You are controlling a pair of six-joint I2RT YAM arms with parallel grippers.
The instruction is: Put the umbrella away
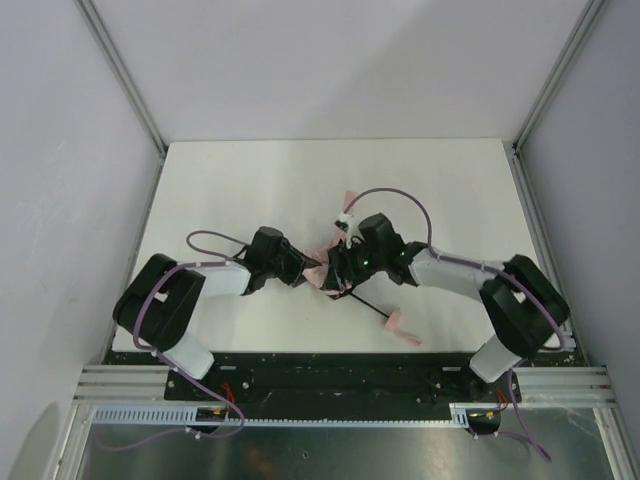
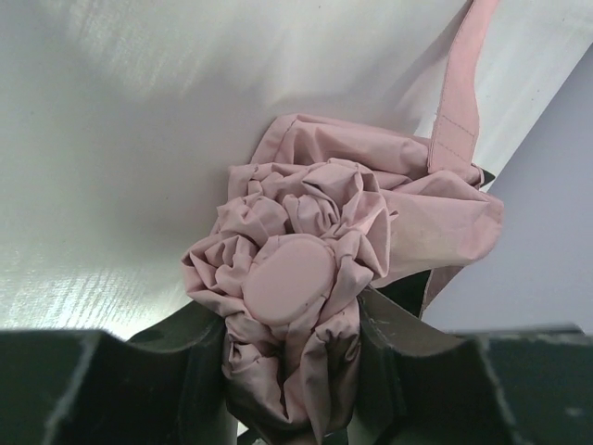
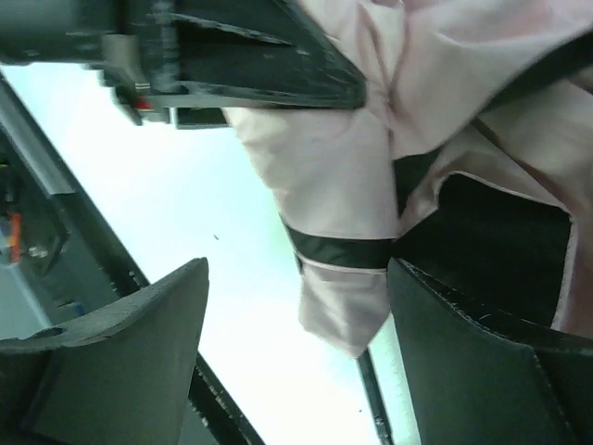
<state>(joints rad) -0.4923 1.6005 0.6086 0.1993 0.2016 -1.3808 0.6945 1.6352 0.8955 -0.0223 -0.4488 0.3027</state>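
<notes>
The umbrella (image 1: 320,268) lies at the table's centre, its pale pink fabric bunched between both grippers. Its thin black shaft (image 1: 365,306) runs toward the near right and ends in the small pink handle (image 1: 402,329). My left gripper (image 1: 303,268) is shut on the bunched fabric (image 2: 306,199) just behind the round pink cap (image 2: 287,278); both fingers (image 2: 412,357) press into the cloth. The pink strap (image 2: 461,88) trails away upward. My right gripper (image 3: 298,269) is open, and a loose fabric flap (image 3: 341,301) hangs between its fingers (image 3: 139,334) without being pinched. The shaft (image 3: 375,403) passes below.
The white table (image 1: 250,180) is walled by grey panels on the left, back and right. The umbrella's pink strap lies just beyond the right wrist. The black base rail (image 1: 330,365) runs along the near edge.
</notes>
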